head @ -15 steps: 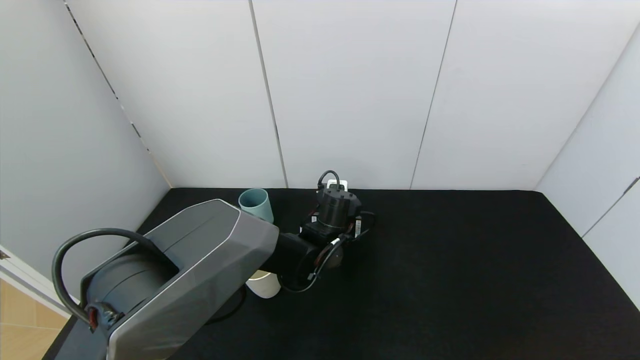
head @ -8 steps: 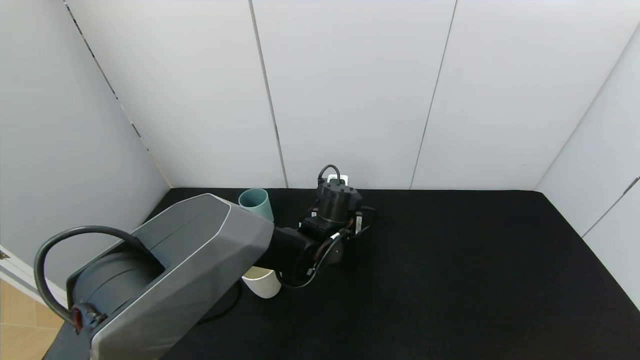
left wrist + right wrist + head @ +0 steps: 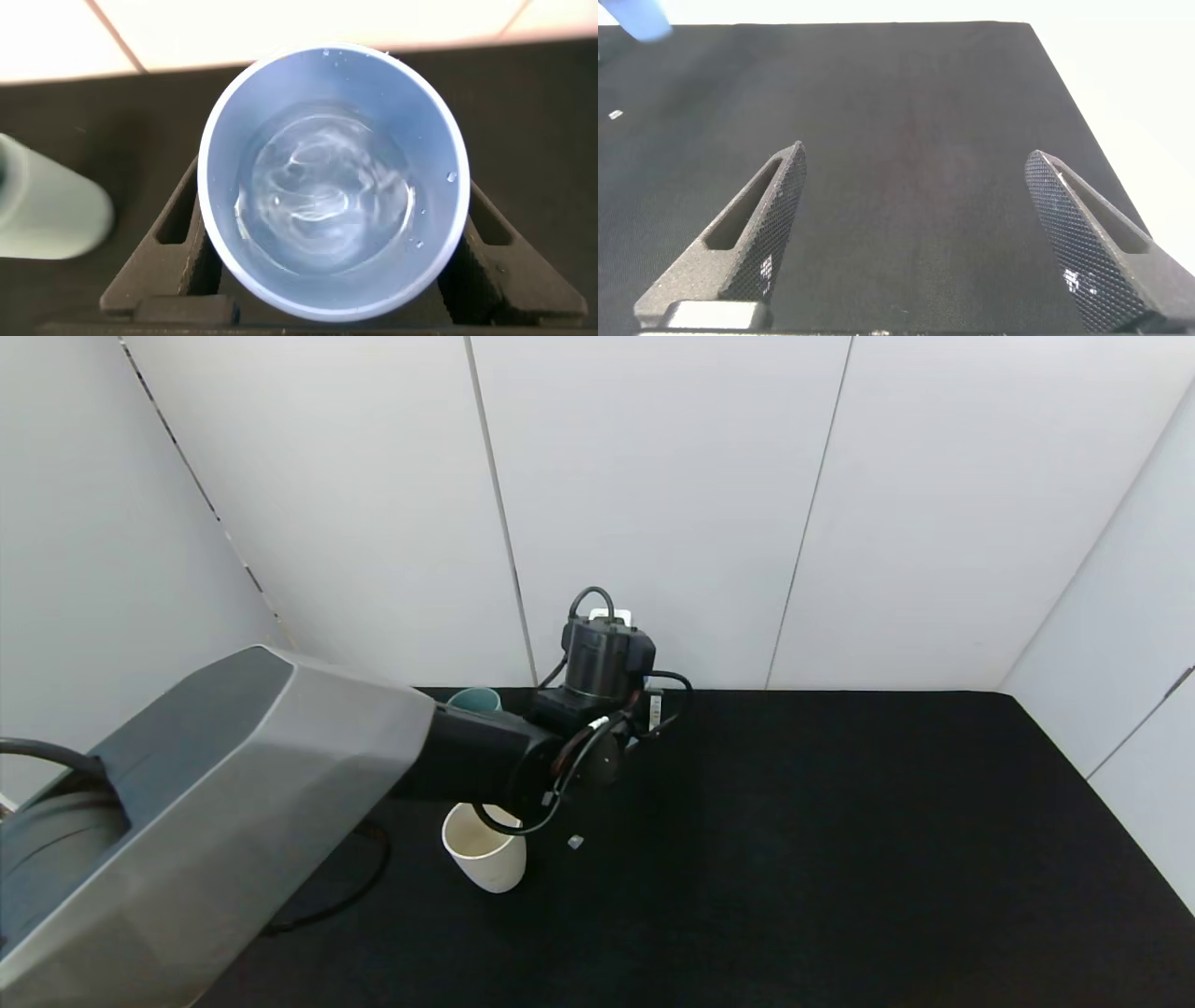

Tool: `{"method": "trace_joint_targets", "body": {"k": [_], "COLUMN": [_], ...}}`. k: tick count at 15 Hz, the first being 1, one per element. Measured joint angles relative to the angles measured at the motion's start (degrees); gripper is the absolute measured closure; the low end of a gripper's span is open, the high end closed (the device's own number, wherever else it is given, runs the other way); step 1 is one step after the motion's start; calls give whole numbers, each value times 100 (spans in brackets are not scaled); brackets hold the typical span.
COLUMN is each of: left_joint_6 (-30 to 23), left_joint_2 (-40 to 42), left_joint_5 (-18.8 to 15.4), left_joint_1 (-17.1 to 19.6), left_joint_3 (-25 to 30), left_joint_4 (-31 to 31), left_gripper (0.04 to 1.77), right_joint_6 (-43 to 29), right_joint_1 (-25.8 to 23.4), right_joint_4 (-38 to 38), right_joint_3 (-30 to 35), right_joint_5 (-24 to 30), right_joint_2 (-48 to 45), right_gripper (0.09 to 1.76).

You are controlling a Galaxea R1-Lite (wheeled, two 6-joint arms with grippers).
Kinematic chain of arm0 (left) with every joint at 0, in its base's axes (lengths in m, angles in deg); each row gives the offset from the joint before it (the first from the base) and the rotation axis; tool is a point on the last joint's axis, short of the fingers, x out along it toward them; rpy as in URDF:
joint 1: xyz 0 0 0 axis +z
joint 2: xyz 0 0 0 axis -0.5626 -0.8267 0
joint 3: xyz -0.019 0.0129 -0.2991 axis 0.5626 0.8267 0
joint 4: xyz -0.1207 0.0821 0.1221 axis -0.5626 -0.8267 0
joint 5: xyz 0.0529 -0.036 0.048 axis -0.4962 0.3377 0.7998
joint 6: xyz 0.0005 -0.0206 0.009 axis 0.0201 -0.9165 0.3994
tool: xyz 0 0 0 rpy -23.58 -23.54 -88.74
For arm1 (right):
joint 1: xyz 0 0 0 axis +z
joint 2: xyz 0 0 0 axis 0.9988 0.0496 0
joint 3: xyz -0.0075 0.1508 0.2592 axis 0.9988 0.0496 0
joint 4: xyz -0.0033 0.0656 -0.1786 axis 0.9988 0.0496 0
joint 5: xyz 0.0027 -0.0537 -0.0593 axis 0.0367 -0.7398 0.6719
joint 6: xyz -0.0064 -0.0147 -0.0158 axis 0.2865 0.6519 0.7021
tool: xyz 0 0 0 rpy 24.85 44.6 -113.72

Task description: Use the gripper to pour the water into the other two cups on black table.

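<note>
My left gripper (image 3: 605, 658) is raised above the black table (image 3: 840, 821), near the back wall. In the left wrist view its black fingers (image 3: 176, 241) are shut on both sides of the light blue cup (image 3: 332, 84), which is upright with rippling water (image 3: 322, 191) inside. That cup is hidden behind the wrist in the head view. The teal-green cup (image 3: 476, 697) stands just left of the gripper, partly behind my forearm, and also shows in the left wrist view (image 3: 47, 210). The cream-white cup (image 3: 484, 849) stands nearer me, below the forearm. My right gripper (image 3: 915, 233) is open and empty over bare table.
White panel walls (image 3: 653, 504) close off the table at the back and both sides. A small white scrap (image 3: 575, 842) lies right of the cream-white cup. My big grey left arm shell (image 3: 215, 803) covers the table's near left part.
My left arm has lifted, carrying the gripper and the light blue cup up and slightly left. The cream-white cup's mouth now shows; the teal-green cup is more covered.
</note>
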Motion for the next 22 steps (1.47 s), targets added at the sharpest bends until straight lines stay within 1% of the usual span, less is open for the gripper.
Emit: {"method": "trace_joint_targets", "body": {"k": [3, 6, 7, 8, 11, 13, 17, 19, 20, 22], "left_joint_6": [69, 179, 218, 239, 269, 380, 708, 945, 1083, 1485], "left_joint_2": [494, 1003, 1158, 1325, 1758, 2029, 2499, 2660, 2726, 2809], "left_joint_5": [0, -20, -74, -207, -662, -946, -1833, -2308, -2566, -2949], "left_joint_1": [112, 350, 455, 564, 895, 1198, 1932, 2378, 2608, 3012], "left_joint_3": [55, 149, 173, 212, 368, 523, 989, 1181, 1262, 1375], "left_joint_4": [-402, -796, -895, -992, -1226, -1257, -1265, -1265, -1268, -1275], "left_gripper": [55, 55, 55, 55, 55, 55, 55, 55, 55, 55], "right_joint_6": [1, 0, 0, 0, 0, 0, 0, 0, 0, 1], "right_joint_1": [0, 0, 0, 0, 0, 0, 0, 0, 0, 0], "right_joint_4": [0, 0, 0, 0, 0, 0, 0, 0, 0, 0], "right_joint_3": [0, 0, 0, 0, 0, 0, 0, 0, 0, 0], "right_joint_5": [-2, 0, 0, -2, 0, 0, -2, -2, 0, 0], "right_joint_2": [0, 0, 0, 0, 0, 0, 0, 0, 0, 0], "right_gripper": [14, 14, 14, 14, 14, 14, 14, 14, 14, 14]}}
